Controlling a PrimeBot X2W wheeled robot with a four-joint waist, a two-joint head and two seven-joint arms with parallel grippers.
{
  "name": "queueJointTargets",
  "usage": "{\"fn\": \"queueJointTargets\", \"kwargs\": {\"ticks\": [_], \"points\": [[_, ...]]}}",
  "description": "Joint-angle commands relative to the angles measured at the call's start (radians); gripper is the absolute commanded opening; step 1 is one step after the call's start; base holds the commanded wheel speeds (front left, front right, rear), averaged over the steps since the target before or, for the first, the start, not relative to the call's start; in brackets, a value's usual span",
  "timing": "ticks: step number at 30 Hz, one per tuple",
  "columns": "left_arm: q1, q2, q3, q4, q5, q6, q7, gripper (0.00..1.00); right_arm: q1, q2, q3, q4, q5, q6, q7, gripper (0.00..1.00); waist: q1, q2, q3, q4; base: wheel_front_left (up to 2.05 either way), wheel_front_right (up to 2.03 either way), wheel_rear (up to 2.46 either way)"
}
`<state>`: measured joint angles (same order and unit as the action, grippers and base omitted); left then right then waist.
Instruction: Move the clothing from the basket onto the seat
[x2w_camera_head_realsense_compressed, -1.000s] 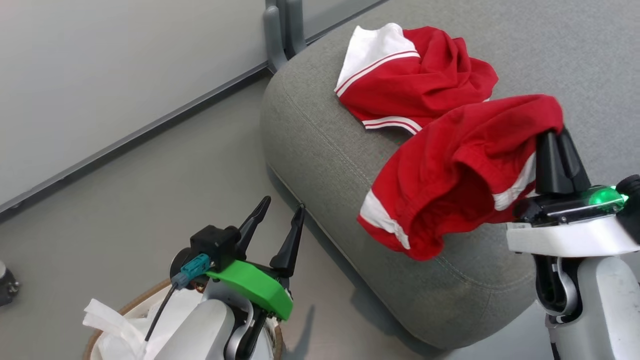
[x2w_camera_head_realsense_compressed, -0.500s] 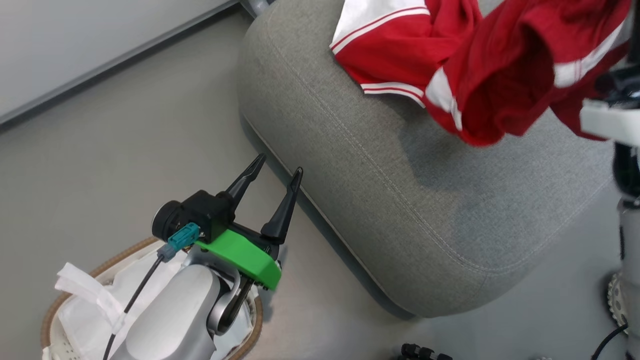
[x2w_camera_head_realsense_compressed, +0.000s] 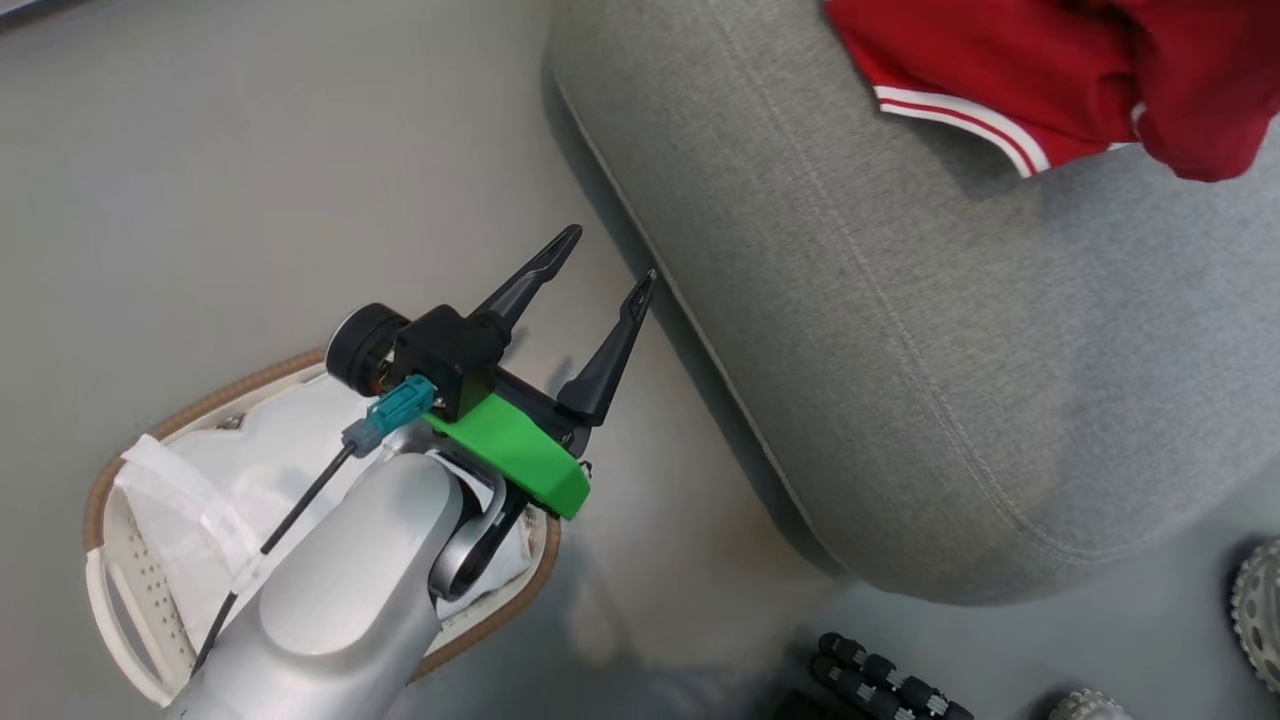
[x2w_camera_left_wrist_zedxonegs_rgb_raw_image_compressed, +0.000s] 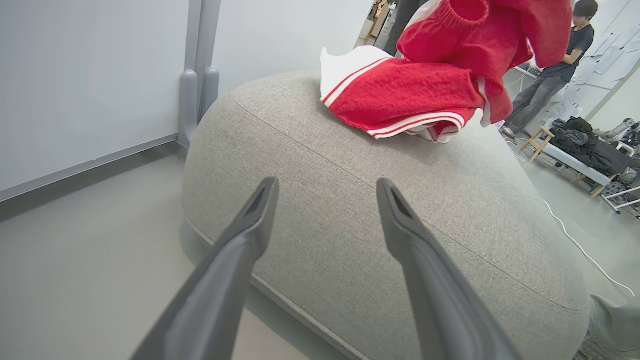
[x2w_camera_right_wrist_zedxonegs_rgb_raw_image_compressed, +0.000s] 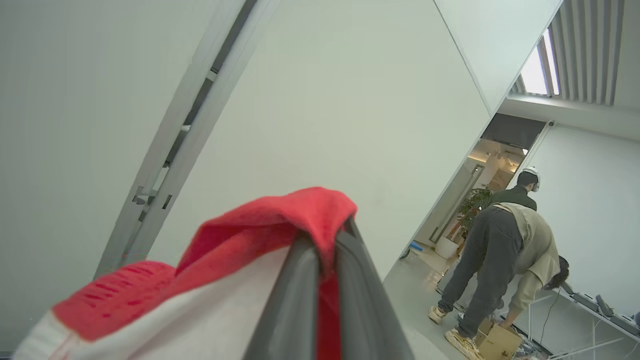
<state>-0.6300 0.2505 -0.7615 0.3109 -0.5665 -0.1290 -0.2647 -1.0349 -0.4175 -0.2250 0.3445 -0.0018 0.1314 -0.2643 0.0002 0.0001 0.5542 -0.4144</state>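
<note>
My left gripper (x2w_camera_head_realsense_compressed: 613, 251) hangs open and empty above the basket (x2w_camera_head_realsense_compressed: 200, 405), its fingers pointing at the seat's rounded corner. The basket's white liner (x2w_camera_head_realsense_compressed: 270, 450) shows no red in it. One piece of the clothing (x2w_camera_head_realsense_compressed: 990, 80) lies on the grey seat (x2w_camera_head_realsense_compressed: 900, 350). In the left wrist view that piece (x2w_camera_left_wrist_zedxonegs_rgb_raw_image_compressed: 400, 95) rests on the seat (x2w_camera_left_wrist_zedxonegs_rgb_raw_image_compressed: 350, 210) beyond my open left gripper (x2w_camera_left_wrist_zedxonegs_rgb_raw_image_compressed: 327, 185). A second red garment (x2w_camera_left_wrist_zedxonegs_rgb_raw_image_compressed: 480, 30) hangs above it. My right gripper (x2w_camera_right_wrist_zedxonegs_rgb_raw_image_compressed: 327, 232) is shut on a fold of this red and white clothing (x2w_camera_right_wrist_zedxonegs_rgb_raw_image_compressed: 270, 220), held up in the air.
Grey floor lies between the basket and the seat. Black rollers (x2w_camera_head_realsense_compressed: 880, 675) and a toothed wheel (x2w_camera_head_realsense_compressed: 1260, 610) sit at the bottom right. A grey post (x2w_camera_left_wrist_zedxonegs_rgb_raw_image_compressed: 195, 100) stands at the wall behind the seat. People (x2w_camera_right_wrist_zedxonegs_rgb_raw_image_compressed: 505, 260) stand farther off, near a bench (x2w_camera_left_wrist_zedxonegs_rgb_raw_image_compressed: 585, 155).
The head camera has tipped down, bringing more of the basket into view. My right gripper, still holding the red garment, has passed out of the head view's top right. The left gripper stays open.
</note>
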Motion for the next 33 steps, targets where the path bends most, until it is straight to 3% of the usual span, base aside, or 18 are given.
{"fn": "queueJointTargets", "kwargs": {"ticks": [1, 8, 17, 19, 20, 22, 33], "points": [[-0.029, 0.002, -0.005, -0.002, -0.006, -0.003, 0.001, 1.00, -0.012, -0.002, -0.017, 0.037, -0.019, -0.001, 0.000, 0.00, -0.0002, -0.0001, 0.094, 0.095, 0.00, 0.00, 0.00], [-0.050, -0.003, -0.026, 0.007, -0.010, -0.003, 0.001, 1.00, 0.051, 0.069, -0.132, 0.238, -0.067, -0.001, 0.000, 0.00, -0.0002, -0.0001, 0.131, 0.137, 0.00, 0.00, 0.00], [-0.020, 0.003, -0.032, 0.032, -0.014, -0.003, 0.001, 1.00, 0.185, 0.144, -0.292, 0.408, -0.043, -0.001, 0.000, 0.04, -0.0002, -0.0001, 0.104, 0.116, 0.00, 0.00, 0.00], [-0.011, 0.003, -0.029, 0.039, -0.017, -0.003, 0.001, 1.00, 0.221, 0.160, -0.308, 0.400, -0.035, -0.001, 0.000, 0.15, -0.0002, -0.0001, 0.087, 0.105, 0.00, 0.00, 0.00], [-0.009, 0.001, -0.030, 0.042, -0.017, -0.003, 0.001, 1.00, 0.236, 0.167, -0.307, 0.392, -0.031, -0.001, 0.000, 0.32, -0.0002, -0.0001, 0.078, 0.100, 0.00, 0.00, 0.00], [-0.002, 0.001, -0.026, 0.048, -0.020, -0.003, 0.001, 1.00, 0.274, 0.180, -0.311, 0.364, -0.018, -0.001, 0.000, 1.00, -0.0002, -0.0001, 0.058, 0.088, 0.00, 0.00, 0.00], [0.101, -0.034, 0.028, 0.087, -0.026, -0.003, 0.001, 1.00, 0.477, 0.240, -0.237, 0.187, 0.067, -0.001, 0.000, 1.00, -0.0002, -0.0001, -0.116, 0.061, 0.00, 0.00, 0.00]]}}
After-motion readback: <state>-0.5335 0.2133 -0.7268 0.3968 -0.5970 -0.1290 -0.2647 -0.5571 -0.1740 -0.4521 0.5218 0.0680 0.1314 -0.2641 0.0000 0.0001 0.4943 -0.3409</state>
